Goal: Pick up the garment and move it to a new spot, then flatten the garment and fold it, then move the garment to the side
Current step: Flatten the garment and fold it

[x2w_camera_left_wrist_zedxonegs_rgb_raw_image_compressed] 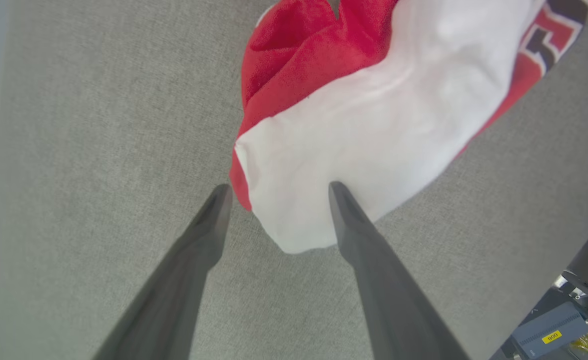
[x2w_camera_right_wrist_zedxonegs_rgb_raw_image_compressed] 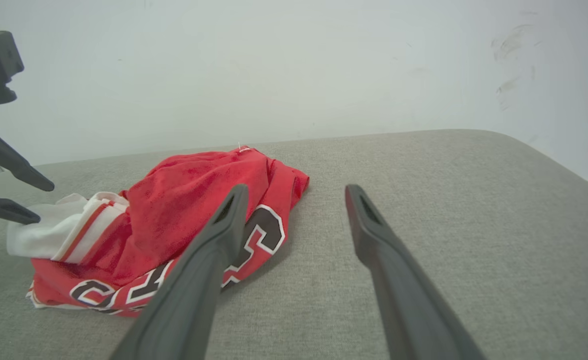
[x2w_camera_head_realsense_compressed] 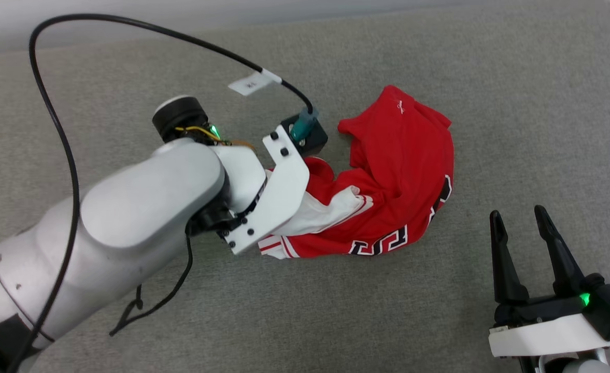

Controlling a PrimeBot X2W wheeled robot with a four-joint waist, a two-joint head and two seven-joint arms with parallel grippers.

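Spreading its two dark fingers wide in the lower middle of the left wrist view, the left tool [x2w_camera_left_wrist_zedxonegs_rgb_raw_image_compressed: 279,192] is released and grasps nothing. One tip sits just beside the red edge of the garment [x2w_camera_left_wrist_zedxonegs_rgb_raw_image_compressed: 318,55], and the other lies over the white sleeve [x2w_camera_left_wrist_zedxonegs_rgb_raw_image_compressed: 373,140]. At the left edge of the right wrist view the same tool [x2w_camera_right_wrist_zedxonegs_rgb_raw_image_compressed: 41,202] shows its lower tip at the sleeve; whether it touches cannot be told. The right tool [x2w_camera_head_realsense_compressed: 517,213] stands at the lower right of the head view, also released, fingers apart and empty, well apart from the cloth. The garment [x2w_camera_head_realsense_compressed: 403,171] lies crumpled at the centre of the head view on the grey upholstered surface [x2w_camera_head_realsense_compressed: 491,77]. Its black, white-outlined number [x2w_camera_head_realsense_compressed: 382,242] runs along the lower fold, too creased to read whole. A small white embroidered mark [x2w_camera_head_realsense_compressed: 400,106] sits near the top of the heap, too small to read. A white tag [x2w_camera_head_realsense_compressed: 253,83] on the black cable [x2w_camera_head_realsense_compressed: 51,114], in the upper left of the head view, carries small dark writing that cannot be made out. At the lower right corner of the left wrist view, a yellow label [x2w_camera_left_wrist_zedxonegs_rgb_raw_image_compressed: 552,338] on a grey box [x2w_camera_left_wrist_zedxonegs_rgb_raw_image_compressed: 548,330] bears three digits, seemingly 900.
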